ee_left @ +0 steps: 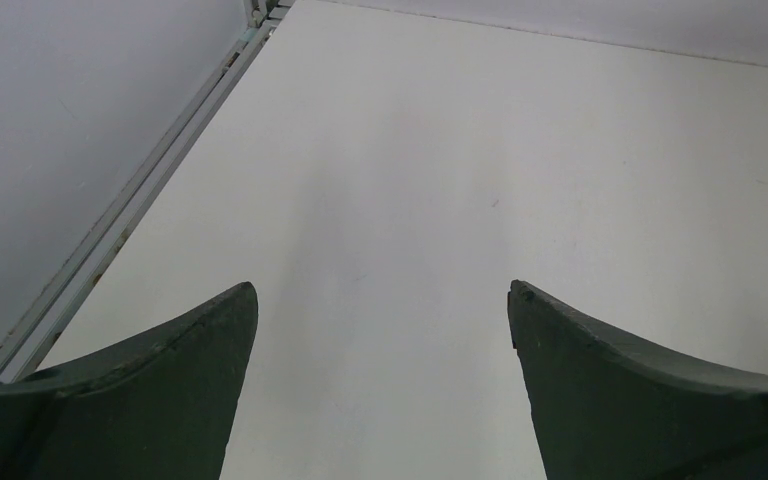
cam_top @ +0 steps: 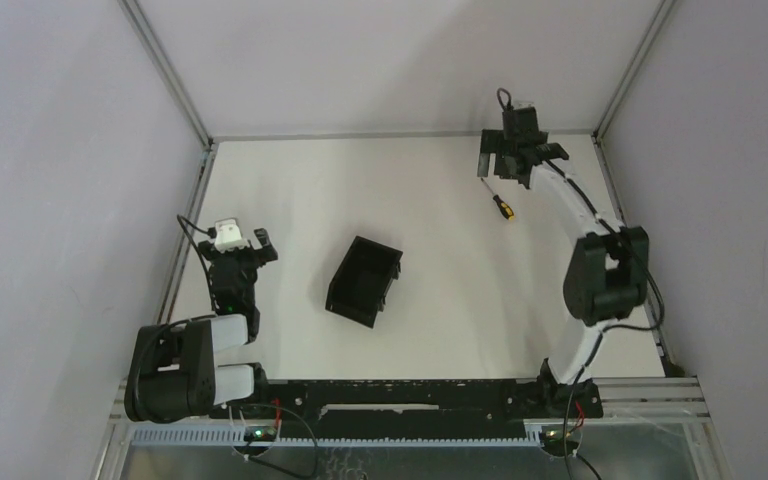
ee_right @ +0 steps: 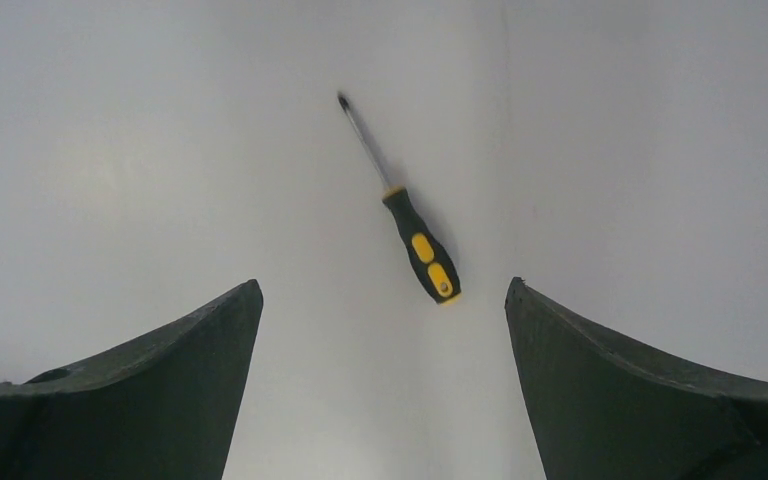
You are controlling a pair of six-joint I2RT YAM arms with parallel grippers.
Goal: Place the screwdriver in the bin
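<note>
The screwdriver (cam_top: pixel 496 198), yellow-and-black handle with a slim dark shaft, lies flat on the white table at the back right. In the right wrist view it (ee_right: pixel 415 238) lies ahead of the fingertips, handle end nearest them. My right gripper (cam_top: pixel 518 160) hangs above the table just behind the screwdriver, open and empty (ee_right: pixel 383 290). The black bin (cam_top: pixel 363 281) stands open-topped near the table's middle, apart from both grippers. My left gripper (cam_top: pixel 240 245) is open and empty (ee_left: pixel 382 290) at the left side, over bare table.
Grey walls close in the table (cam_top: pixel 430 300) at left, back and right, with metal frame posts (cam_top: pixel 168 72) at the back corners. A metal rail (ee_left: pixel 135 195) runs along the table's left edge. The arm bases and a black rail (cam_top: pixel 400 395) line the near edge.
</note>
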